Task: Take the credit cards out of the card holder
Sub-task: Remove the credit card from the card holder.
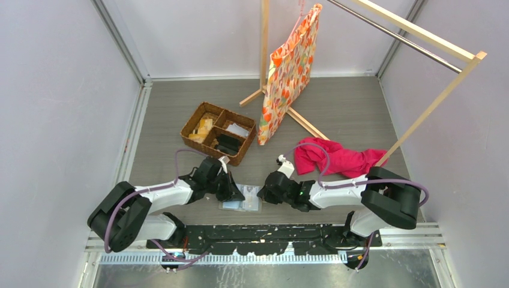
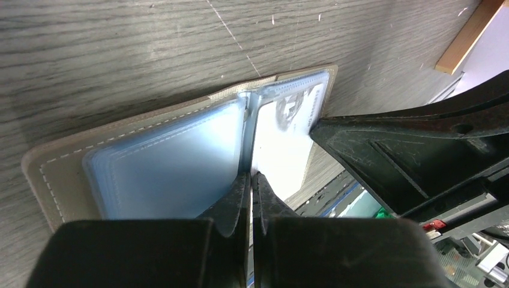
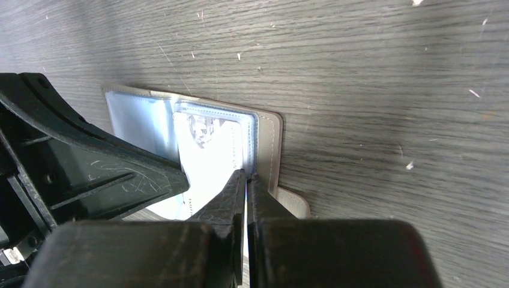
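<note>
The card holder [image 1: 241, 204] lies open on the table between my two grippers, grey-olive cover down and pale blue clear sleeves [image 2: 168, 162] up. A whitish credit card [image 2: 282, 150] sits in the right-hand sleeve; it also shows in the right wrist view [image 3: 210, 156]. My left gripper [image 2: 251, 175] is shut, its tips pinched at the middle fold of the sleeves. My right gripper [image 3: 246, 175] is shut, its tips at the outer edge of the card's sleeve, next to the cover's stitched border [image 3: 270, 144]. Whether it pinches sleeve or card I cannot tell.
A brown wicker divided basket [image 1: 219, 132] stands behind the left gripper. A floral bag [image 1: 291, 72] hangs from a wooden rack [image 1: 420, 36] at the back. A red cloth [image 1: 336, 157] lies behind the right arm. Both arms meet closely at the holder.
</note>
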Robot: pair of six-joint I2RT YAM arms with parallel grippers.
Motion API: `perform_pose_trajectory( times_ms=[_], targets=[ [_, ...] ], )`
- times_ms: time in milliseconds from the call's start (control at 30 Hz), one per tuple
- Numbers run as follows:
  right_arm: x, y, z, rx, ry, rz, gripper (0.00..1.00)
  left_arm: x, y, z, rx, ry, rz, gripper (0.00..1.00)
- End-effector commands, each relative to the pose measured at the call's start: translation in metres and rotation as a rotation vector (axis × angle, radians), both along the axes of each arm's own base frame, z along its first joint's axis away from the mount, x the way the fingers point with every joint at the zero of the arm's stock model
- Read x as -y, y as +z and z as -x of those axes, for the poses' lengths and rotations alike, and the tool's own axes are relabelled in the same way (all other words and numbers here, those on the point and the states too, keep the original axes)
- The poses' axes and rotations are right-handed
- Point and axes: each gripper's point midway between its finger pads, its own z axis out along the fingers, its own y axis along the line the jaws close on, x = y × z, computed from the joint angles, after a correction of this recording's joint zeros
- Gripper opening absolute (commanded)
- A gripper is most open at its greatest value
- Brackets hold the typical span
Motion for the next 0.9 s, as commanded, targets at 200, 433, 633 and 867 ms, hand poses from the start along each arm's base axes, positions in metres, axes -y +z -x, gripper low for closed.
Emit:
perform_pose_trajectory(
  times_ms=[200,433,633,867],
  targets=[
    [-0.015,0.001,0.006,-0.018,0.037,-0.043,0.04,-0.008,0.015,-0.003,0.079,0.025,-0.01,0.01],
    [-0.012,0.0,0.007,-0.016,0.031,-0.041,0.04,-0.017,0.012,0.0,0.077,0.036,-0.036,0.01],
    [-0.008,0.0,0.007,-0.012,0.022,-0.039,0.04,-0.025,0.007,0.001,0.069,0.05,-0.059,0.01],
    [-0.004,-0.003,0.007,-0.014,0.014,-0.033,0.04,-0.036,0.002,0.002,0.064,0.068,-0.085,0.0]
  ],
)
